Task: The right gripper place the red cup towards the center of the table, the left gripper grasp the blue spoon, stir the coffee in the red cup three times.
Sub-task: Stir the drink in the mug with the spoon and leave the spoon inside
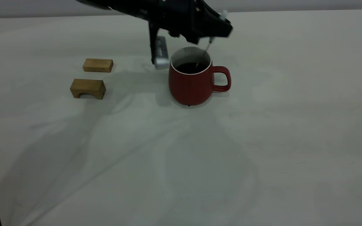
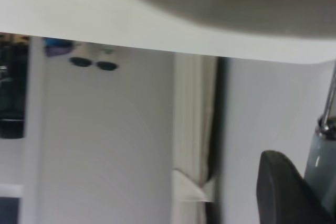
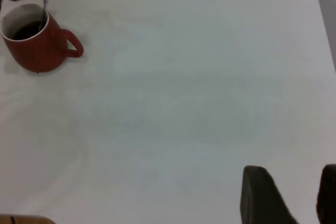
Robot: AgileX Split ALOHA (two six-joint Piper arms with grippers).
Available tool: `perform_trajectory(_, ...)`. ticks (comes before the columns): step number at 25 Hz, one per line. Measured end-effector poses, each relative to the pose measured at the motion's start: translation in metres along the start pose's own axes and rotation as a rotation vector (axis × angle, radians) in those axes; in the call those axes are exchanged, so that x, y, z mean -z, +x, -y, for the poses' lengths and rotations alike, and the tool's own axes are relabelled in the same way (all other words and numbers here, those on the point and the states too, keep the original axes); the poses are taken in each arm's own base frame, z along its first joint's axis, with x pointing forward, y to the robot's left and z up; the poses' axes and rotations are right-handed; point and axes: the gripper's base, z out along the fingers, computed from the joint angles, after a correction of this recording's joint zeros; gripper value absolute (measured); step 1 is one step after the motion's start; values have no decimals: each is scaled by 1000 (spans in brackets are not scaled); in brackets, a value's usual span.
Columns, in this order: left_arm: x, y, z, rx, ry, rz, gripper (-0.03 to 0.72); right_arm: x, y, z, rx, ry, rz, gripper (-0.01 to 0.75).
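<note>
Red cup (image 1: 189,84) mid-table, left gripper (image 1: 215,29) above pinching spoon (image 1: 206,47) into coffee (image 1: 189,67); right gripper (image 3: 286,198) spread, wrist view only.

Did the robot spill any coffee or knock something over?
Nothing stands out. The red cup stands upright on the table, with the coffee inside and no dark drips around it. The left gripper holds the blue spoon slanted into the cup. Two wooden blocks sit nearby, undisturbed.

You see a dark red cup (image 1: 189,86) with white rim, black coffee (image 1: 190,67), tan wooden blocks (image 1: 88,88), and an off-white table (image 1: 262,141).
</note>
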Motion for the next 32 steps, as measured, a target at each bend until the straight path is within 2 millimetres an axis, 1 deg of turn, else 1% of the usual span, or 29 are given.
perform_trajectory(2,0,-2,-5,-2,-56,1,135,0,0,0,0,0,0,304)
perform_trajectory(5,14,-9,-4,62,-125,32,135,0,0,0,0,0,0,304)
perform_trajectory(8,29,-17,4,123,-112,69,135,0,0,0,0,0,0,304)
perform_trajectory(10,33,-19,9,124,-77,82,135,0,0,0,0,0,0,304)
perform_trajectory(12,30,-19,11,96,-42,92,135,0,0,0,0,0,0,304)
perform_trajectory(15,20,-13,8,72,-26,72,135,0,0,0,0,0,0,304)
perform_trajectory(18,9,-7,-2,63,-67,56,135,0,0,0,0,0,0,304)
perform_trajectory(20,9,-4,-7,64,-120,33,135,0,0,0,0,0,0,304)
perform_trajectory(23,17,-4,-10,75,-193,5,135,0,0,0,0,0,0,304)
perform_trajectory(26,33,-11,-3,119,-207,20,135,0,0,0,0,0,0,304)
perform_trajectory(29,48,-14,7,165,-170,42,135,0,0,0,0,0,0,304)
perform_trajectory(32,46,-14,12,137,-108,63,135,0,0,0,0,0,0,304)
